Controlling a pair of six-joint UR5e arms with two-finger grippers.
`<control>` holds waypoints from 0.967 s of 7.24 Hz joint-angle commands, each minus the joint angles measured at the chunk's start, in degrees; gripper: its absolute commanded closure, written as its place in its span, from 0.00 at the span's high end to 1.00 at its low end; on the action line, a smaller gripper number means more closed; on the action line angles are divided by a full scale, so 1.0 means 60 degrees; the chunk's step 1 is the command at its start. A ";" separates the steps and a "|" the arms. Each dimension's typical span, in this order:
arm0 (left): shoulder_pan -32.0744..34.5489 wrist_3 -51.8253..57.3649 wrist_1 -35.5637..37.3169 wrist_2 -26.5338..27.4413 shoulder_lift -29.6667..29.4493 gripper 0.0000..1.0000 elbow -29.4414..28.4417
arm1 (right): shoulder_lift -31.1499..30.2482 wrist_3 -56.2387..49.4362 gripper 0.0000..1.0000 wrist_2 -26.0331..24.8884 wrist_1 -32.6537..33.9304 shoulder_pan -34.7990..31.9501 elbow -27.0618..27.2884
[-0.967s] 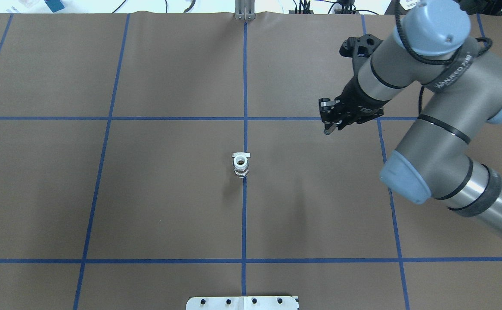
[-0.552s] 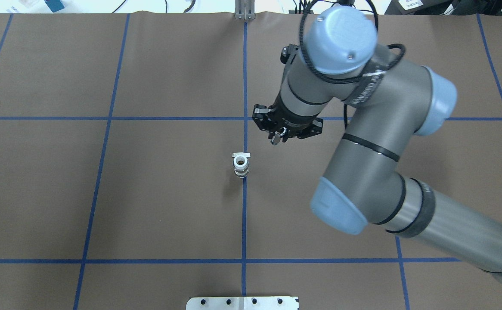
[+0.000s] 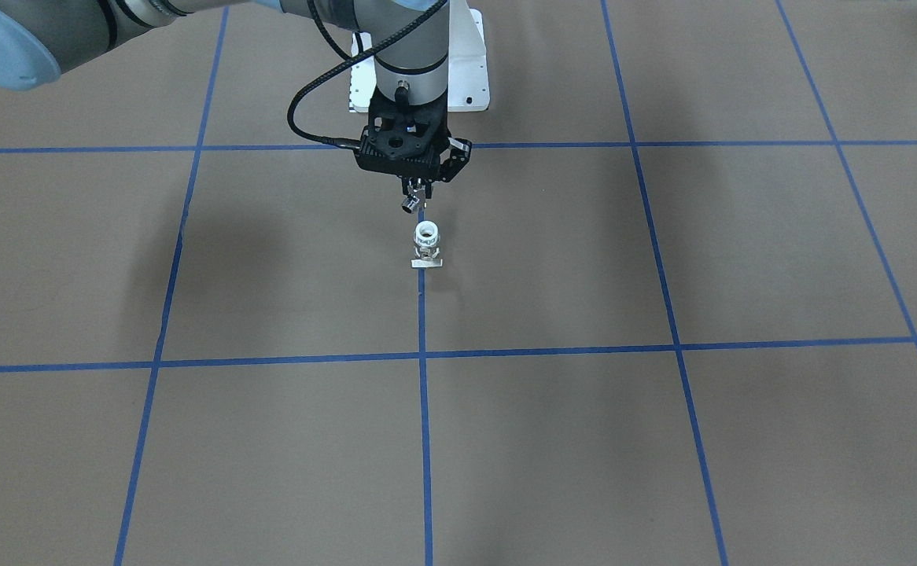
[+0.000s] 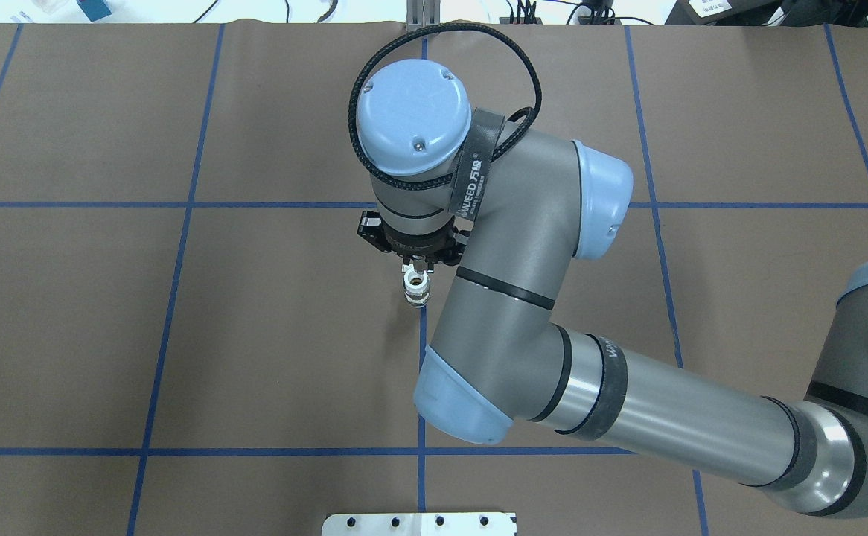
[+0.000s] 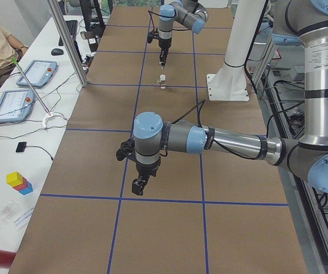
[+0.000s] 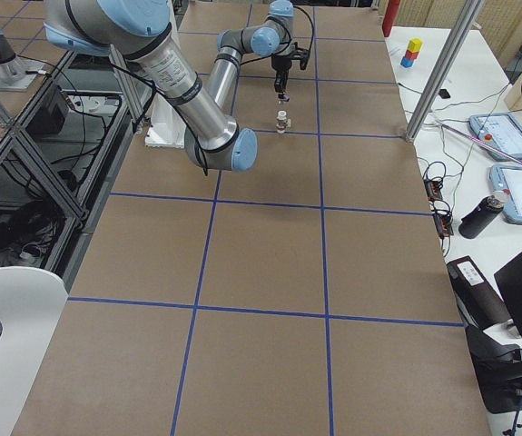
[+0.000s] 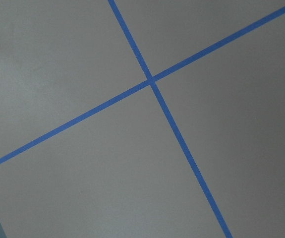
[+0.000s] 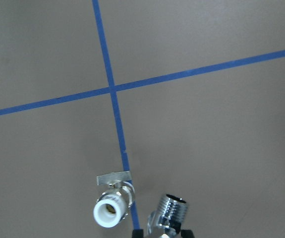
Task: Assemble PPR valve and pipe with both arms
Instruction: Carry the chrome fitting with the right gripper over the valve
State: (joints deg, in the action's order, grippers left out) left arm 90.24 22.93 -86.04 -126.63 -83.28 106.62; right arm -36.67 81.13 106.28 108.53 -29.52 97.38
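The left arm (image 5: 226, 141) reaches out high over the brown table (image 4: 255, 335), far from the parts. Its left gripper (image 5: 138, 186) points down high above the table. The fingers are apart. The left wrist view shows only the table and a cross of blue tape (image 7: 152, 81).

In the middle of the table the valve (image 4: 417, 287) stands up on a blue line. Its white ring faces up and its flat tab lies at the bottom, on the side away from the robot.

The shiny pipe (image 8: 171, 212) hangs in the air just above the valve and a little to one side. It does not touch the valve. The right gripper (image 3: 417, 195) points straight down and pinches the pipe between its fingertips. The right arm (image 4: 523, 298) comes in from the right and bends over the middle.
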 commanded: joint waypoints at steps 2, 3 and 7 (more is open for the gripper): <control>-0.0010 0.0001 0.0000 -0.0003 -0.0007 1.00 -0.0001 | 0.0004 0.0116 0.00 -0.0499 -0.0611 0.0202 -0.0526; -0.0010 0.0001 0.0000 -0.0003 -0.0007 1.00 -0.0001 | -0.0011 0.0116 0.00 -0.0559 -0.0612 0.0203 -0.0526; -0.0025 0.0001 0.0000 -0.0003 -0.0036 1.00 -0.0001 | -0.0142 0.0116 0.00 -0.0720 -0.0787 0.0334 -0.0600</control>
State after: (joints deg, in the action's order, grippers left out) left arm 90.10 22.94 -86.05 -126.65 -83.42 106.61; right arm -36.99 81.83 102.12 104.40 -27.95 93.91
